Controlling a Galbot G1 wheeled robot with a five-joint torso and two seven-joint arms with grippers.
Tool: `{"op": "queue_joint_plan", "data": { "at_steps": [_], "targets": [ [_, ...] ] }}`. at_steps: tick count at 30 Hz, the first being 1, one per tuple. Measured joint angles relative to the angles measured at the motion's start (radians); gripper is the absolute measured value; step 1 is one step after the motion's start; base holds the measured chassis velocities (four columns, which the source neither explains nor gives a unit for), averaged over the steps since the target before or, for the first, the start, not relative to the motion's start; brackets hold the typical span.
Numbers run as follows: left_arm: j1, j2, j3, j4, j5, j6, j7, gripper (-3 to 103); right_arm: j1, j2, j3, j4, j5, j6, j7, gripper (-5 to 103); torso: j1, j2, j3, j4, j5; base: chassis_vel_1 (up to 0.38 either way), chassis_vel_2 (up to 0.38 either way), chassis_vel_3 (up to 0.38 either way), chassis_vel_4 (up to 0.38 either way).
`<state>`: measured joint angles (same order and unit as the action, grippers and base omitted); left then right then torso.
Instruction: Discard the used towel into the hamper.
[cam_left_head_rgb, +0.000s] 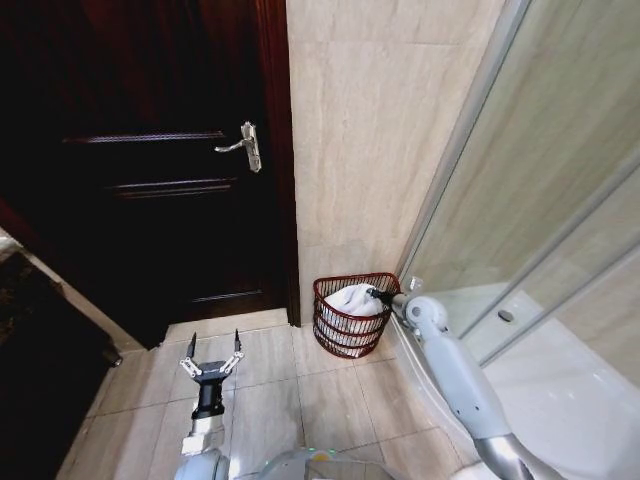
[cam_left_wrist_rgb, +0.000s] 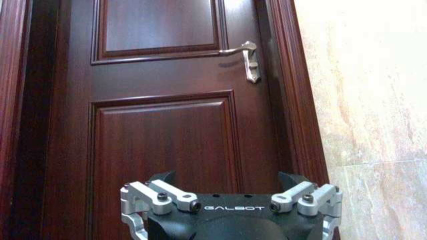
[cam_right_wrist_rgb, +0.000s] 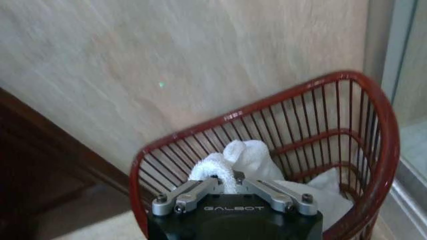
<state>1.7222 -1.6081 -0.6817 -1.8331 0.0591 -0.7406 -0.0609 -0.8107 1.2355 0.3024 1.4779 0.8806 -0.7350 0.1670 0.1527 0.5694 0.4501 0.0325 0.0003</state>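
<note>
Reddish-brown wire is forming the hamper, which is standing on the tiled floor in the corner where the beige wall is meeting the glass shower enclosure, just beside the dark wooden door. White terry cloth, the used towel, is lying bunched inside the hamper, with a fold of it rising toward the rim. Reaching forward along the foot of the shower enclosure, the right arm is holding the right gripper over the hamper's rim on the shower side. In the right wrist view the right gripper is sitting right over the towel with its fingers drawn close together on a raised tuft of the cloth, so it is gripping the towel while the cloth is resting within the hamper. Lower on the robot's left, the left gripper is hanging above the floor tiles in front of the door, well apart from the hamper, with its fingers spread wide and nothing between them. In the left wrist view the left gripper is pointing at the door panel below the silver lever handle, which is also catching light in the head view.
</note>
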Motion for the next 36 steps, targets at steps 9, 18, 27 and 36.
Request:
{"op": "queue_joint_plan", "data": {
  "at_steps": [9, 18, 27, 36],
  "targets": [
    [-0.002, 0.000, 0.000, -0.028, 0.003, 0.032, 0.000, 100, 0.065, 0.020, -0.023, -0.172, -0.231, 0.000, -0.218, 2, 0.000, 0.000, 0.000, -0.0001, -0.0005, 0.000, 0.000, 0.000, 0.000],
    [-0.022, 0.000, -0.011, -0.049, -0.012, 0.067, -0.003, 100, 0.128, 0.074, -0.015, -0.284, -0.352, -0.008, -0.180, 18, 0.000, 0.000, 0.000, 0.0000, -0.0003, 0.000, 0.000, 0.000, 0.000],
    [-0.033, 0.000, -0.005, -0.065, -0.021, 0.084, -0.002, 100, 0.153, -0.012, -0.016, -0.286, -0.499, -0.003, -0.204, 44, 0.000, 0.000, 0.000, -0.0001, -0.0004, 0.000, 0.000, 0.000, 0.000],
    [-0.030, 0.000, 0.005, -0.075, -0.019, 0.080, 0.004, 100, 0.143, -0.040, -0.017, -0.242, -0.534, 0.033, -0.191, 78, 0.000, 0.000, 0.000, -0.0003, 0.0001, 0.000, 0.000, 0.000, 0.000]
  ]
}}
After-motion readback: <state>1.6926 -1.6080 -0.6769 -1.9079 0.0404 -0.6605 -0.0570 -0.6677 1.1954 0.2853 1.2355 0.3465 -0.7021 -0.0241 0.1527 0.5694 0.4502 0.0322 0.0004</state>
